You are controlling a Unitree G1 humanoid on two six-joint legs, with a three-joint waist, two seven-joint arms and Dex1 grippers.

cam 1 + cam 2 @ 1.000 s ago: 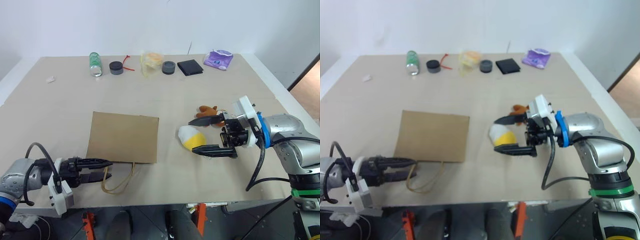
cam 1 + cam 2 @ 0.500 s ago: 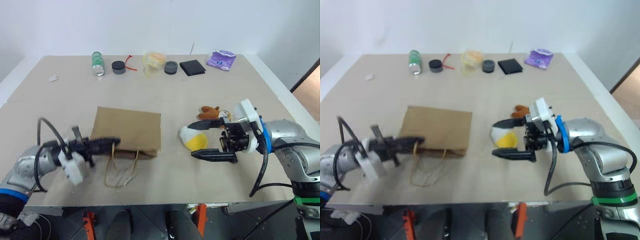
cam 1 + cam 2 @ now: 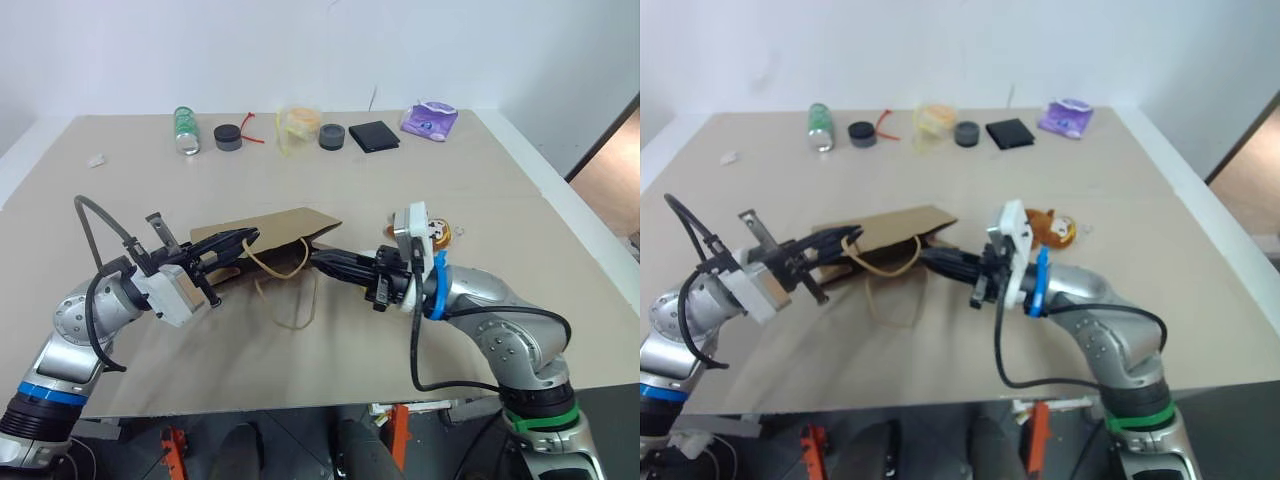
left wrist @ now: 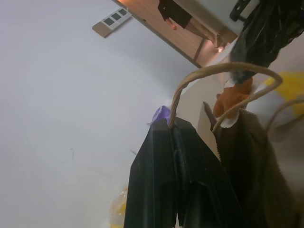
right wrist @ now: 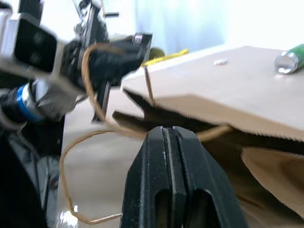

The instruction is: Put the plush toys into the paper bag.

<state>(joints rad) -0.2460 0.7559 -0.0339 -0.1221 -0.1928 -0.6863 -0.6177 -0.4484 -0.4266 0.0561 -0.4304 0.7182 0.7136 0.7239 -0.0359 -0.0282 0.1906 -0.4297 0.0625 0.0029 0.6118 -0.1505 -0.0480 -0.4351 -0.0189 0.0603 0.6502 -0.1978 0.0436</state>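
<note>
The brown paper bag (image 3: 285,228) lies on the table with its mouth edge lifted. My left gripper (image 3: 248,238) is shut on one tan cord handle (image 3: 275,265), and the cord comes out between its fingers (image 4: 161,161). The other handle (image 3: 295,312) hangs loose onto the table. My right gripper (image 3: 322,258) is shut, its tips at the bag's open edge (image 5: 199,107); whether paper is pinched I cannot tell. The brown doll (image 3: 437,235) lies behind my right wrist. A yellow bit of the egg-shaped toy (image 4: 285,88) shows past the bag.
Along the far edge stand a green bottle (image 3: 185,128), two black round tins (image 3: 228,135) (image 3: 332,135), a yellowish plastic packet (image 3: 298,125), a black wallet (image 3: 374,135) and a purple pouch (image 3: 430,120). A small white scrap (image 3: 97,158) lies at far left.
My left gripper shut on the bag's handle and rose, lifting the bag's mouth. My right gripper left the egg-shaped toy, swung left to the bag's edge and shut.
</note>
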